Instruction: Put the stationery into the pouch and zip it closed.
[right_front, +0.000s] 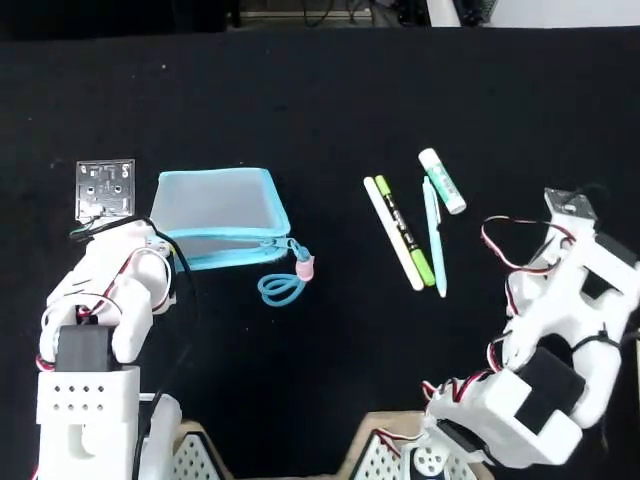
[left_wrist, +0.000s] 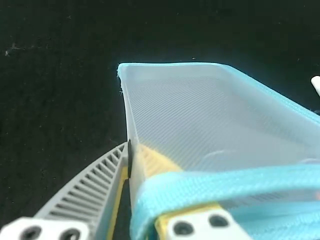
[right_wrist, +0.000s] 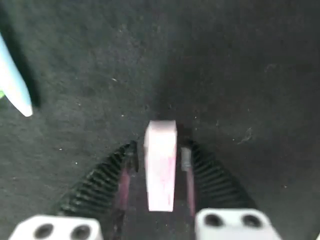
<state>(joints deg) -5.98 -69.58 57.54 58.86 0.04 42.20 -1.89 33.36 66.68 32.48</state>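
A light blue translucent pouch (right_front: 218, 212) lies at the left, its pink zipper pull (right_front: 303, 266) and blue cord loop (right_front: 282, 290) at its near right corner. My left gripper (left_wrist: 131, 150) is shut on the pouch (left_wrist: 210, 125) at its left near corner, one yellow pad showing through the wall. In the high view the left gripper (right_front: 163, 258) touches that corner. A white-yellow pen (right_front: 390, 232), a green highlighter (right_front: 407, 232), a light blue pen (right_front: 434, 238) and a glue stick (right_front: 442, 181) lie at centre right. My right gripper (right_wrist: 160, 142) is opening around a pinkish-white eraser (right_wrist: 160, 167), just above the cloth.
A black cloth (right_front: 330, 110) covers the table. A small metal plate (right_front: 105, 189) sits left of the pouch. The right arm (right_front: 570, 300) stands right of the pens; the light blue pen's tip (right_wrist: 15, 82) lies off to one side of the right gripper.
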